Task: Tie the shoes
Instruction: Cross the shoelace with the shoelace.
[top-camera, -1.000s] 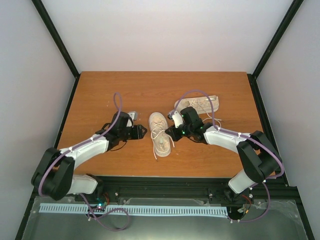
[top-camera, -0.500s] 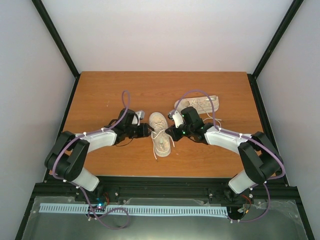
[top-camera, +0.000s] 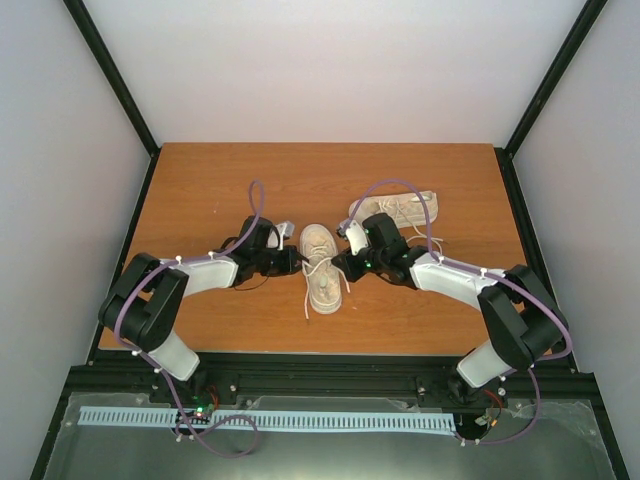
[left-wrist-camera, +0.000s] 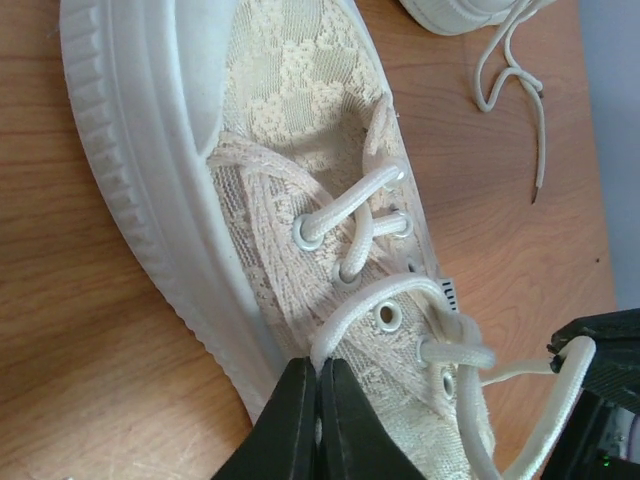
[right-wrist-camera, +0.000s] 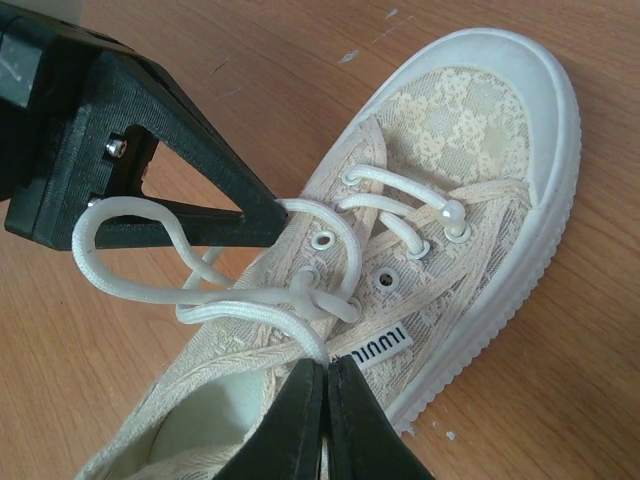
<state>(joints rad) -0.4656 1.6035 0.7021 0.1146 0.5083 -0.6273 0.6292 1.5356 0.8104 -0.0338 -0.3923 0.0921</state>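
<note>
Shoe (top-camera: 320, 270) lace (left-wrist-camera: 350, 200) sits pinched in my closed left gripper (left-wrist-camera: 318, 368) and right gripper (right-wrist-camera: 326, 372); an uneven pull could slip it or drag the shoe.

Brown wood-grain table (top-camera: 200, 190), both sneakers sitting right on it. One shoe (top-camera: 318, 243) is pretty much dead center, sole down, toe pointing at the far edge. The other shoe (top-camera: 405, 208) is further back and off to the right, lying crosswise, not touching the first. Its loose lace ends (left-wrist-camera: 510, 75) trail over the bare wood.
</note>
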